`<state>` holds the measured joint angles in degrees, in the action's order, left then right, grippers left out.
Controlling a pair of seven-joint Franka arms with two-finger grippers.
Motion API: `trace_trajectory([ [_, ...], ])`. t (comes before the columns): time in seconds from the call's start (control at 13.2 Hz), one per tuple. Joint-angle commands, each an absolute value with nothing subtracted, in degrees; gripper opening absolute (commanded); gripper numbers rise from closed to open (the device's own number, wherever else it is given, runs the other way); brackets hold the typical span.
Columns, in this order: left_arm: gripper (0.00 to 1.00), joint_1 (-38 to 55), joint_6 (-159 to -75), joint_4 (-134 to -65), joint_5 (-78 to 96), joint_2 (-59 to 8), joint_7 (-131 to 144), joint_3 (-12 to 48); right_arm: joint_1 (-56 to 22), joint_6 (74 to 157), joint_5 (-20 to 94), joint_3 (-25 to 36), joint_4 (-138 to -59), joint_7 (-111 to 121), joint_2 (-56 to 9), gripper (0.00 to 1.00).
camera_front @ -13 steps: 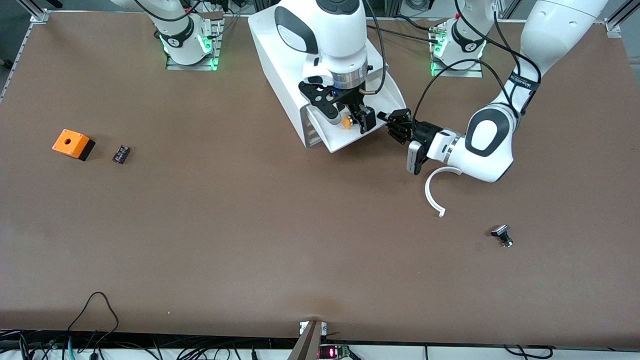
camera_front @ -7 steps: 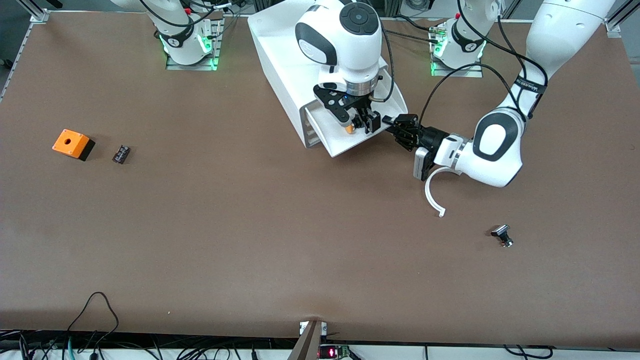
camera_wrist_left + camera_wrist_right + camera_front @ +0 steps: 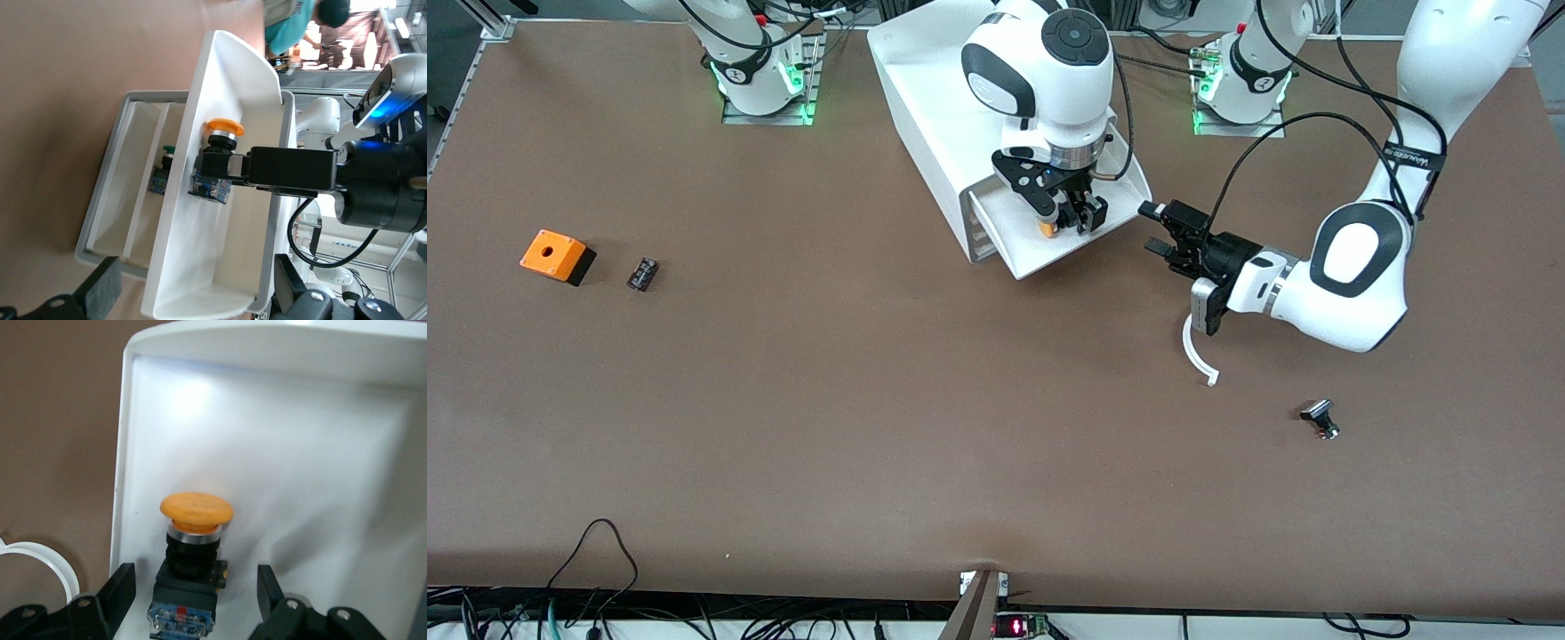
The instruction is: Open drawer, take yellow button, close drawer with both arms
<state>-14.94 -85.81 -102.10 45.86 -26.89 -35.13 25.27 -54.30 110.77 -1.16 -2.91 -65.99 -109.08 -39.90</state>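
The white cabinet (image 3: pixel 925 98) stands between the arms' bases, and its top drawer (image 3: pixel 1040 263) is pulled out toward the front camera. The button (image 3: pixel 1047 228), with an orange cap on a black body, stands in the drawer. My right gripper (image 3: pixel 1069 220) is down in the drawer, open, its fingers on either side of the button (image 3: pixel 195 540) with gaps showing. My left gripper (image 3: pixel 1154 228) is open and empty beside the drawer's end, toward the left arm's end of the table, apart from it. The left wrist view shows the drawer (image 3: pixel 220 87), the button (image 3: pixel 219 143) and my left gripper (image 3: pixel 193 293).
An orange square box with a hole (image 3: pixel 556 256) and a small black part (image 3: pixel 642 273) lie toward the right arm's end. A white curved strip (image 3: pixel 1197 352) lies under the left arm, with a silver-and-black part (image 3: pixel 1319 419) nearer the camera. A lower drawer holds a green-capped part (image 3: pixel 165 167).
My right gripper has come down into the drawer around the button. My left gripper has drawn back from the drawer's end toward the left arm's side.
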Motion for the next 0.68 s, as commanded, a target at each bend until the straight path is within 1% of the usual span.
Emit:
trace_trajectory([
  [0.0,1.00,-15.03,-82.97,-96.34,39.57,-27.25,-28.32,25.58,-54.76,110.65,-1.05,-2.55,-63.72,-109.07,-41.13,0.21],
  [0.08,1.00,-15.03,-82.27,-95.20,37.98,-27.25,-26.65,25.58,-54.76,110.65,-1.05,-2.55,-63.72,-108.72,-41.13,0.00],
  [0.3,1.00,-14.86,-81.39,-92.73,31.49,-27.16,-20.41,25.93,-54.58,110.48,-0.97,-2.46,-63.63,-108.63,-41.04,0.00],
  [0.46,1.00,-14.24,-81.47,-92.37,26.13,-26.37,-14.44,26.37,-53.62,108.99,-0.18,-2.46,-62.85,-106.45,-40.78,0.00],
  [0.61,1.00,-13.37,-81.47,-92.37,20.85,-25.84,-8.91,26.63,-51.51,105.84,1.75,-2.46,-59.34,-102.68,-40.78,0.00],
])
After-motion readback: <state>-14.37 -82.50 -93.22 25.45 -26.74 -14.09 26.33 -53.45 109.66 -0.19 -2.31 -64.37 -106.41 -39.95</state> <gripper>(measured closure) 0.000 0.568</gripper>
